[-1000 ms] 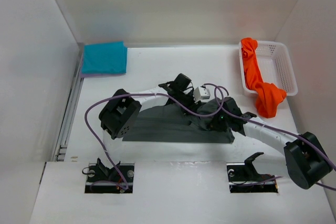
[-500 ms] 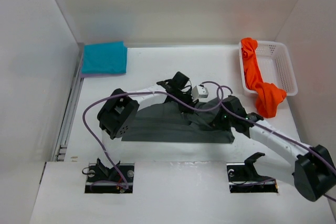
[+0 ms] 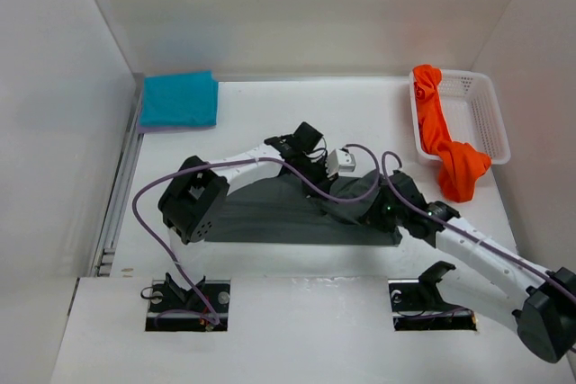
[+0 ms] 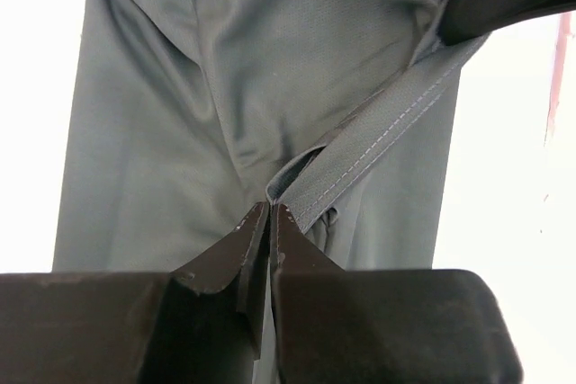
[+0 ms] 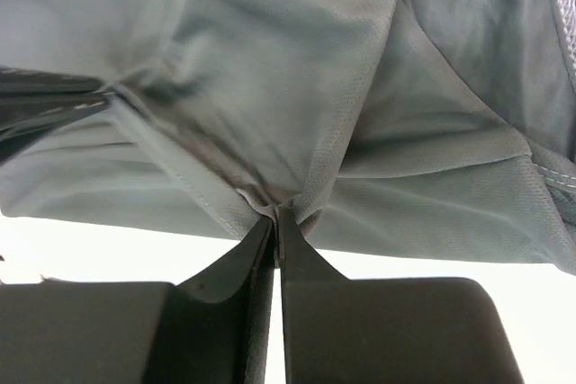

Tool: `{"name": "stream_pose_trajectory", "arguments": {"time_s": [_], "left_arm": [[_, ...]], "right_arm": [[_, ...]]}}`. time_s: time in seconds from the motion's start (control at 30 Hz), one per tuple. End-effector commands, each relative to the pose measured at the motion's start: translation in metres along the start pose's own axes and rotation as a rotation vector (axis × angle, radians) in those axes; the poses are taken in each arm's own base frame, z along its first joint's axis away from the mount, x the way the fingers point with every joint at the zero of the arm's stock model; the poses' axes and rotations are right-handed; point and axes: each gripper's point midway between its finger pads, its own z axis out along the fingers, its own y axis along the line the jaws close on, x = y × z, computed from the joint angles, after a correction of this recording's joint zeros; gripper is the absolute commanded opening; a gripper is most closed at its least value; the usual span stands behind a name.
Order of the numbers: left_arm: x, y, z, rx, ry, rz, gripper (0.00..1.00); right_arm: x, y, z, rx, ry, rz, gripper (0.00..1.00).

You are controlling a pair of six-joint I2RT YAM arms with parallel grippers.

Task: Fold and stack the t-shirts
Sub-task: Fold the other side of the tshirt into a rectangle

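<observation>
Left wrist view: the left gripper (image 4: pixel 271 207) has its jaws pinched shut on a hem of the dark grey t-shirt (image 4: pixel 225 87); the right gripper (image 5: pixel 274 212) grips a fold likewise. The shirt lies central on the tabletop (image 3: pixel 261 119).

i have the spread t-shirt (image 3: pixel 270 218) in the middle of the table (image 3: pixel 261 123). the folded t-shirts (image 3: pixel 179 99) sit stacked in the far left corner. far right, the basket (image 3: pixel 484 96) holds the draped t-shirt (image 3: pixel 447 148), hanging over its near rim.
</observation>
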Motion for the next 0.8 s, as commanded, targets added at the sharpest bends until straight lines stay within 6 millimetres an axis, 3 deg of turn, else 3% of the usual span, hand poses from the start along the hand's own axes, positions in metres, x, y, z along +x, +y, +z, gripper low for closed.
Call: {"name": "stream_pose_trajectory", "arguments": {"time_s": [0.0, 0.2, 0.47, 0.67, 0.77], "left_arm": [[-0.004, -0.014, -0.011, 0.025, -0.006, 0.083, 0.03], [-0.002, -0.015, -0.013, 0.036, -0.003, 0.096, 0.13], [0.009, -0.028, -0.016, 0.107, 0.024, 0.129, 0.19], [0.01, -0.028, -0.017, 0.112, 0.028, 0.163, 0.2], [0.02, -0.028, -0.019, 0.119, 0.059, 0.193, 0.21]], "right_arm": [[0.007, -0.004, 0.009, 0.006, 0.013, 0.01, 0.09], [0.013, -0.009, 0.006, -0.016, 0.021, 0.006, 0.25], [0.001, 0.003, -0.021, -0.117, -0.052, 0.035, 0.27], [-0.017, 0.006, -0.009, -0.115, -0.076, 0.04, 0.27], [-0.026, 0.009, 0.002, -0.105, -0.09, 0.033, 0.27]]}}
